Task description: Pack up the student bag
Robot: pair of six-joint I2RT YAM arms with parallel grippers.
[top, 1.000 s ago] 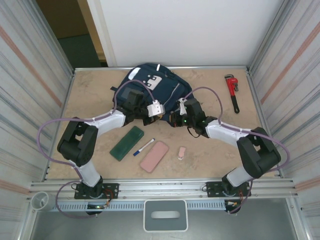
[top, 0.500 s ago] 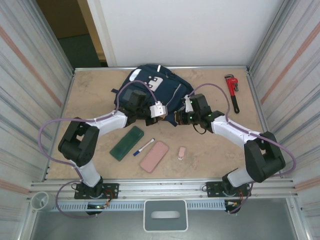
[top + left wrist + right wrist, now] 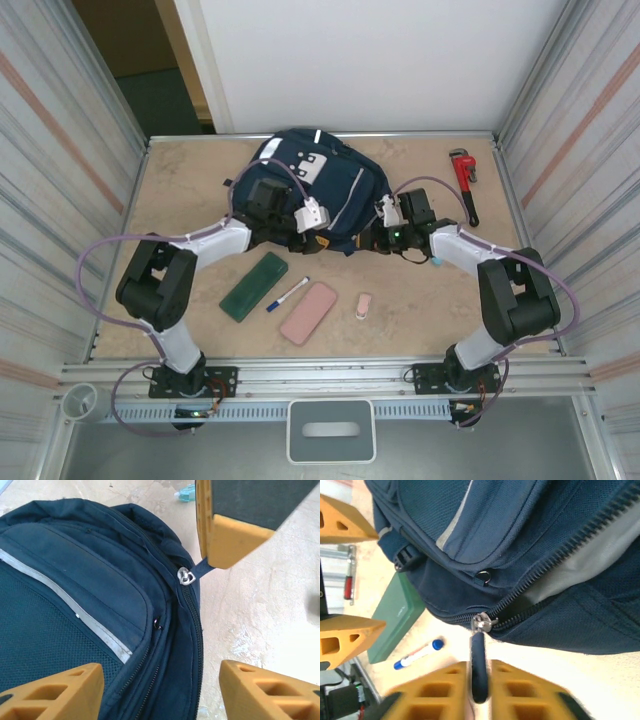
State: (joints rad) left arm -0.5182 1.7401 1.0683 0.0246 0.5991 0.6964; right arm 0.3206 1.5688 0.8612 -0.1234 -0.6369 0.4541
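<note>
The student bag [image 3: 335,180] lies at the far middle of the desk [image 3: 180,200]. Its long axis runs about from 11 to 5 o'clock in the top view, and I believe the top end points to the far wall. My right fingers [image 3: 515,685] are clamped on the zip pull [image 3: 479,665] at the bag's 5 o'clock corner, so the bag is at 10 o'clock from them. My left fingers [image 3: 55,690] stand apart over its near edge. I judge the right arm is the one to draw the zip.

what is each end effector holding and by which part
Right end effector pinches the student bag by its zipper pull; left end effector is open, holding nothing.
</note>
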